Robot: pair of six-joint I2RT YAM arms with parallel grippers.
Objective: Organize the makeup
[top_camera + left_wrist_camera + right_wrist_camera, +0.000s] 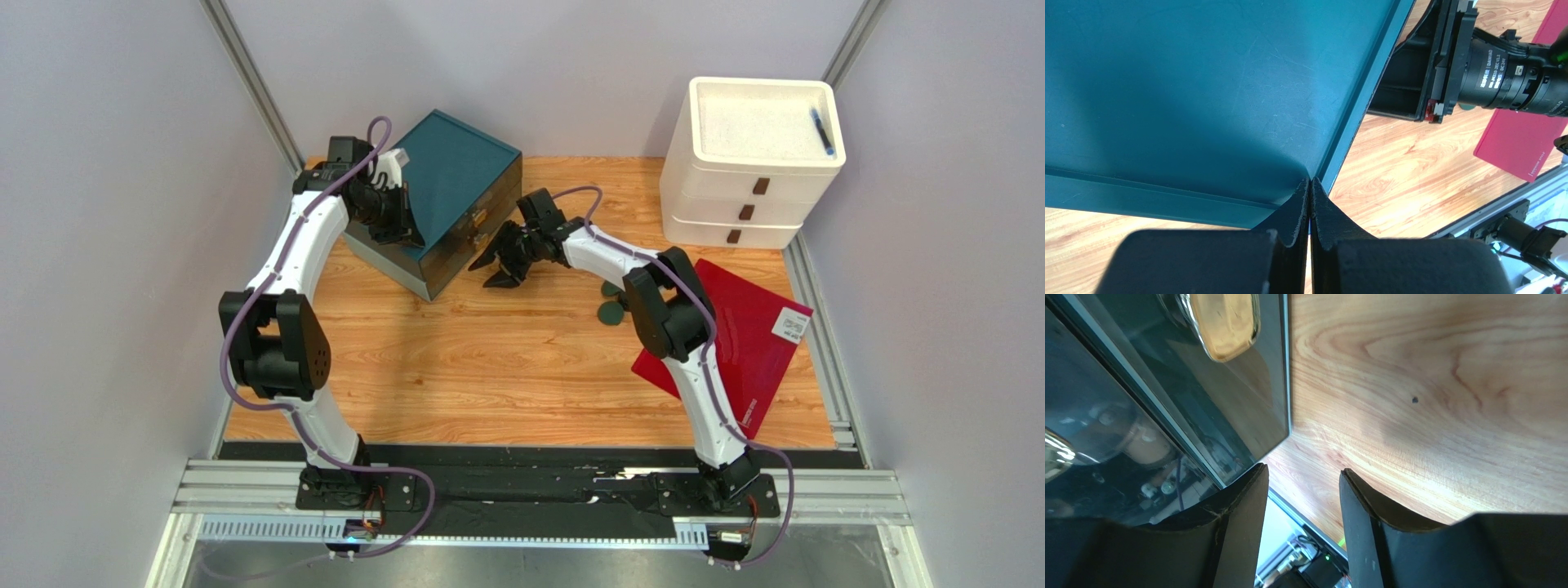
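Two small round dark-green compacts (610, 290) (608, 314) lie on the wooden table beside my right forearm. A teal box (456, 184) stands at the back left. In the right wrist view its dark glass front (1168, 416) carries a gold knob (1226, 321), and a beige bottle (1143, 444) shows dimly behind the glass. My right gripper (503, 267) (1303, 478) is open and empty, close to that front. My left gripper (388, 211) (1310, 182) is shut, its tips touching the edge of the teal lid (1198, 92). The other bottles and tubes are out of view.
A white three-drawer unit (746, 196) stands at the back right with a blue pen (821, 130) on its top tray. A flat red sheet (748, 325) lies at the right, partly under my right arm. Grey walls close in both sides.
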